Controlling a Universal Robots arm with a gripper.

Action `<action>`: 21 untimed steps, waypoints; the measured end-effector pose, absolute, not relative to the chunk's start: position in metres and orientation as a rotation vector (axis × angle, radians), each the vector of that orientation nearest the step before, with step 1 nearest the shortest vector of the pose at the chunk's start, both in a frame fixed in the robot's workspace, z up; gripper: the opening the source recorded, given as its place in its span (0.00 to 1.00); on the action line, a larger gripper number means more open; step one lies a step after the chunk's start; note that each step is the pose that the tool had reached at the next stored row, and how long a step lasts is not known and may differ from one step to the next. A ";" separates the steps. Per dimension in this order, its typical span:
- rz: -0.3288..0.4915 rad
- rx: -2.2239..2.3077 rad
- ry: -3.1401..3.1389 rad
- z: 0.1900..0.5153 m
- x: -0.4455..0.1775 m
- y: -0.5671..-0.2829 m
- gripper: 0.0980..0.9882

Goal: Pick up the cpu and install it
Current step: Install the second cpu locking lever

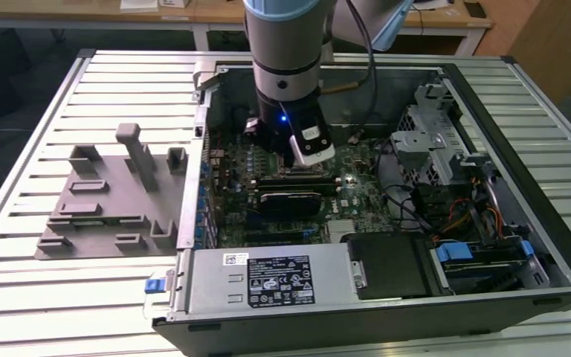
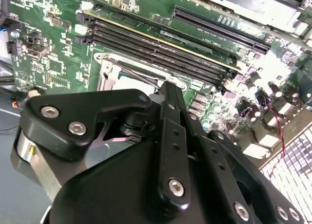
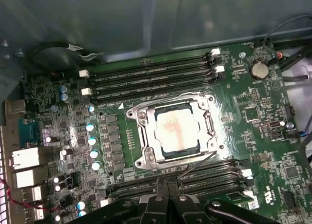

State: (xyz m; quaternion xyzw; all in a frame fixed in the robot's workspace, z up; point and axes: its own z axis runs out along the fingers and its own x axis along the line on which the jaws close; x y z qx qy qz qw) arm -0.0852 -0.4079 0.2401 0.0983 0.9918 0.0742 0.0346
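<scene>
An open computer case [image 1: 523, 149] lies on a slatted white metal table [image 1: 27, 149], the black gripper [image 3: 167, 200] pressed together above the pale silver-topped square cpu [image 3: 176, 130] seated in its socket.

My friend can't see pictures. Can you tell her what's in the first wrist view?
A small square chip with a pale silver-white metal top, the cpu, sits inside a shiny metal socket frame in the middle of a green circuit board. Long black memory slots run along two sides of it, and the arm's black gripper shows at the picture's edge.
</scene>
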 end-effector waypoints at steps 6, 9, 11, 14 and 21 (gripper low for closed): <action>0.228 0.302 3.051 0.237 -0.085 -0.408 0.01; 0.228 0.302 3.051 0.234 -0.085 -0.408 0.01; 0.228 0.301 3.052 0.233 -0.086 -0.408 0.01; 0.232 0.294 3.053 0.230 -0.088 -0.408 0.01; 0.244 0.214 3.063 0.225 -0.089 -0.408 0.01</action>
